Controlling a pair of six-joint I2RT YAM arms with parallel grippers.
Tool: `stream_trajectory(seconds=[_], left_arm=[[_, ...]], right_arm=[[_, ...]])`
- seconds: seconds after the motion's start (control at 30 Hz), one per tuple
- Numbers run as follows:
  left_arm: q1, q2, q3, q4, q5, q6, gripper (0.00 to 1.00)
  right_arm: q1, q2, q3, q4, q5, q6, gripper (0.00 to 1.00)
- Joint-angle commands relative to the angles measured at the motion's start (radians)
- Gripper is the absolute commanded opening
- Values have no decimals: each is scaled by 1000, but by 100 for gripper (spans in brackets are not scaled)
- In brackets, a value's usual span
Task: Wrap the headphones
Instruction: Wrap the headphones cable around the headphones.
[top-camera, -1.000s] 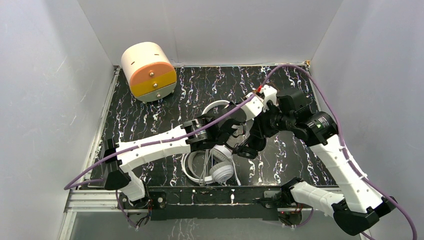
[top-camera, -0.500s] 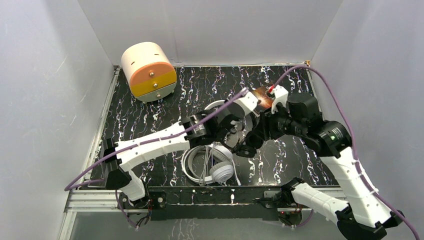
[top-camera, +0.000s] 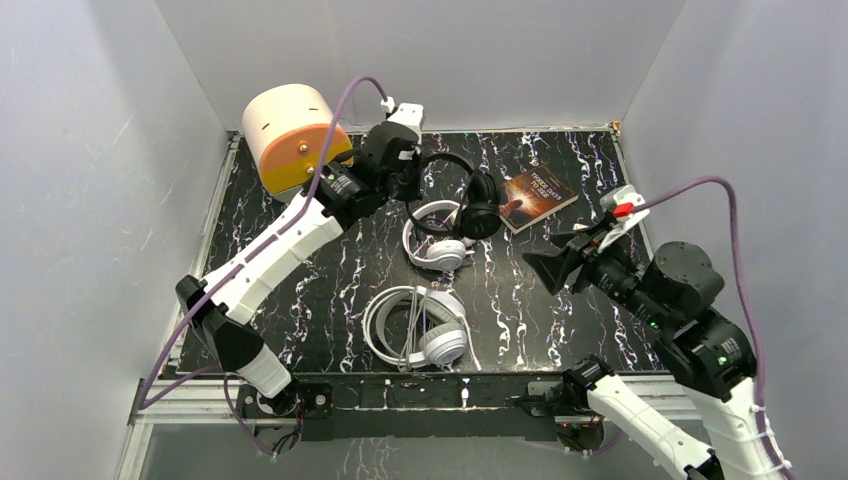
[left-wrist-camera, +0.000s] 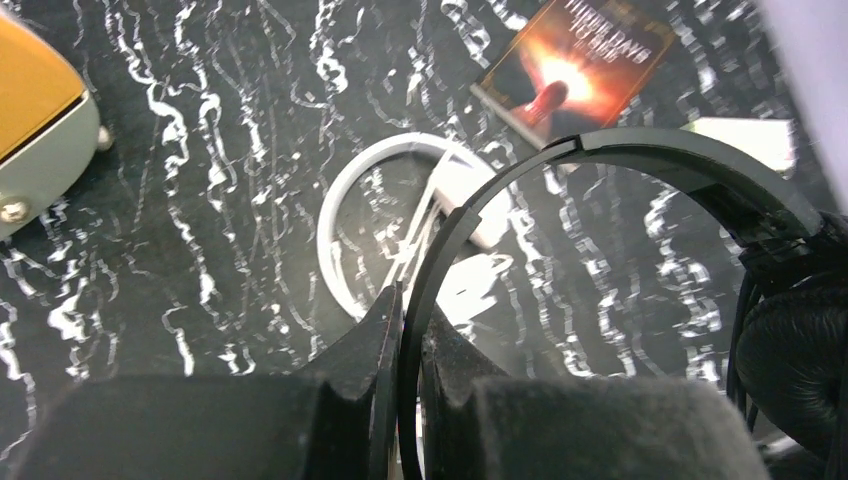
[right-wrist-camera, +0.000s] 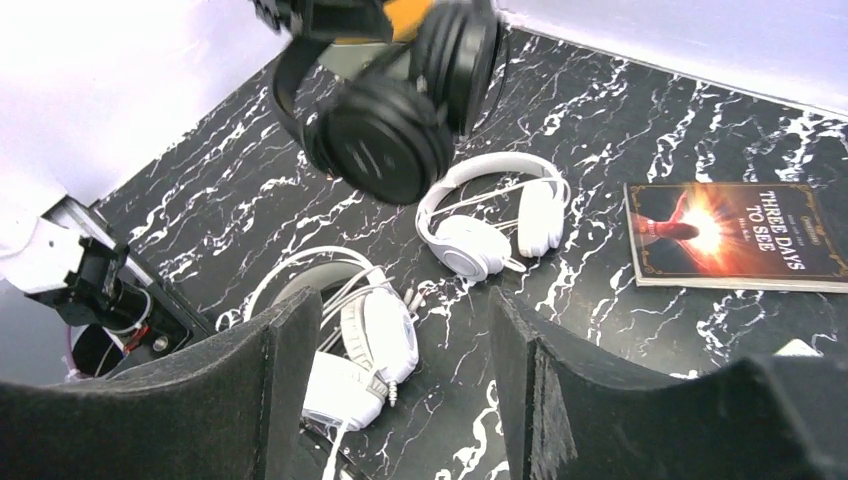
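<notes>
Gripping the thin band of the small black headphones (left-wrist-camera: 640, 150), your left claw (left-wrist-camera: 408, 300) is pinching it tight and holding the pair clear of the bench (top-camera: 300, 260), toward the far left near the round drawer box (top-camera: 297, 140). The black ear cups are hanging above the slimmer white pair (top-camera: 440, 240), which is lying flat near the middle of the bench. The big white pair (top-camera: 425, 330) is lying at the near edge, with its cord sitting in loose loops inside and around the band. Your right claw (right-wrist-camera: 405, 310) is hovering wide and empty over the right side, well apart from all three pairs, and the book (top-camera: 538, 197) is lying beyond it.

You are looking at a job that is well along. Both white pairs are showing a cord wound round them. On the black pair, thin dark strands are showing beside one ear cup in the left wrist view, but whether they are wound you cannot tell. One pair is in hand and two are lying wrapped on the bench, so most of the wrapping is probably lying behind you.
</notes>
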Motion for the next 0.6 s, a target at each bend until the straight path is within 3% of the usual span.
stream_trajectory(seconds=[0.0,0.3,0.47,0.57], left_arm=[[16,-38,110,-50,58,-147,0],[29,-37,146,-72,145,-245,0],[28,80,218,-331,-70,-104,0],[31,161,214,-497,-218,-38,0]], right_arm=[[5,8,-126,187,-73,3,71],[5,13,-318,450,-245,43,80],[5,81,-153,126,-77,23,80],[5,153,-94,11,-58,26,80]])
